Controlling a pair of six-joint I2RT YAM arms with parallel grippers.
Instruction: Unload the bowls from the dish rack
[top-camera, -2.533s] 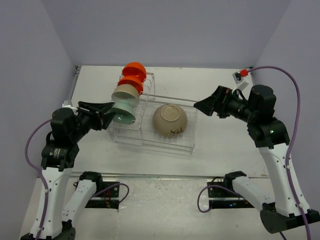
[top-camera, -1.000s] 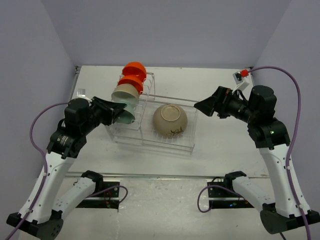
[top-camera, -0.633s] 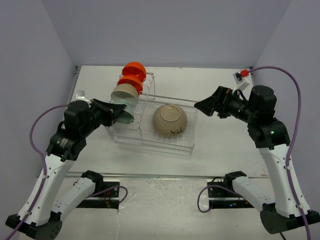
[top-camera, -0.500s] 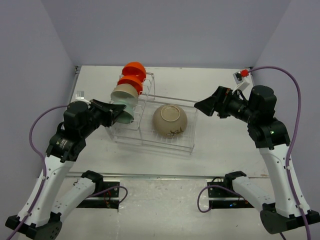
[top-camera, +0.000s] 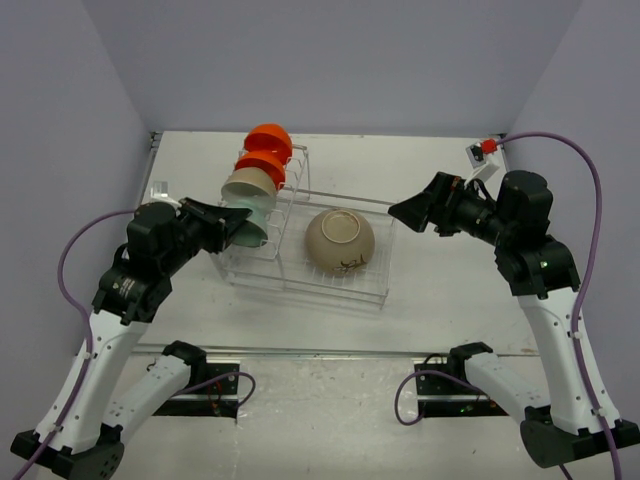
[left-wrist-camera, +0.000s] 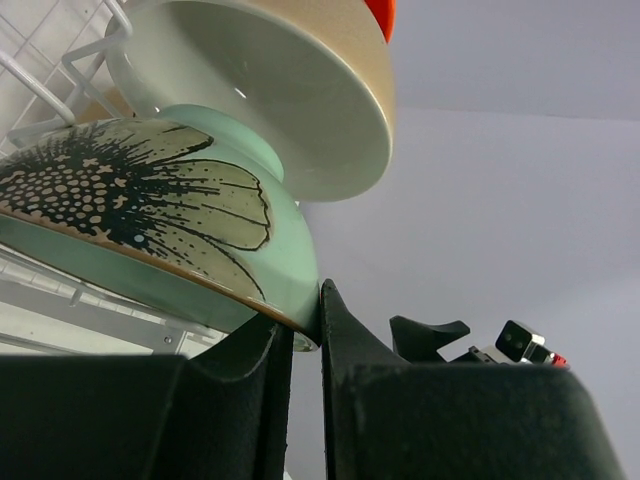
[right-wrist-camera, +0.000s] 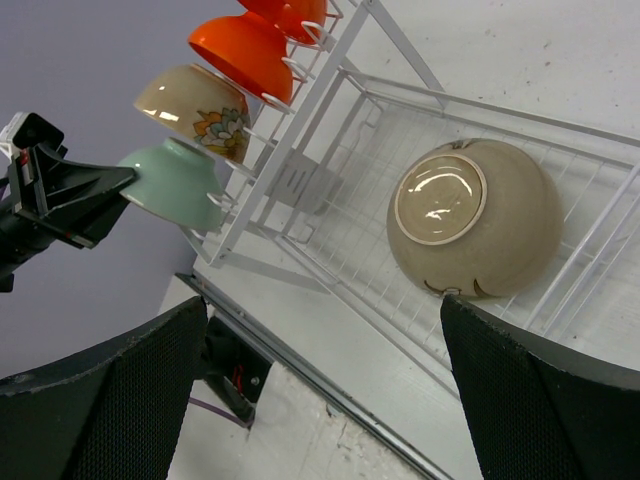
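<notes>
The dish rack (top-camera: 330, 287) stands mid-table, and its upright slotted part (right-wrist-camera: 330, 120) holds a row of bowls on edge. At the back are two orange bowls (top-camera: 268, 138) (right-wrist-camera: 245, 50), then a beige bowl (top-camera: 250, 185) (left-wrist-camera: 300, 90). The mint-green bowl (top-camera: 257, 228) (left-wrist-camera: 150, 210) is nearest. My left gripper (top-camera: 238, 224) (left-wrist-camera: 305, 335) is shut on the mint-green bowl's rim, one finger inside and one outside. The large tan bowl (top-camera: 340, 240) (right-wrist-camera: 475, 220) lies in the low basket. My right gripper (top-camera: 402, 210) (right-wrist-camera: 320, 400) hangs open above the rack's right end, holding nothing.
The small red-and-white thing at the back right is my right arm's wrist camera with its cable plug. Walls close in the table at the back and both sides. A metal strip (top-camera: 320, 352) runs along the near edge, ahead of the arm bases and purple cables.
My left arm has come in from the left to the mint-green bowl, and its jaws have closed on the rim. The right arm and the other bowls have not moved.
</notes>
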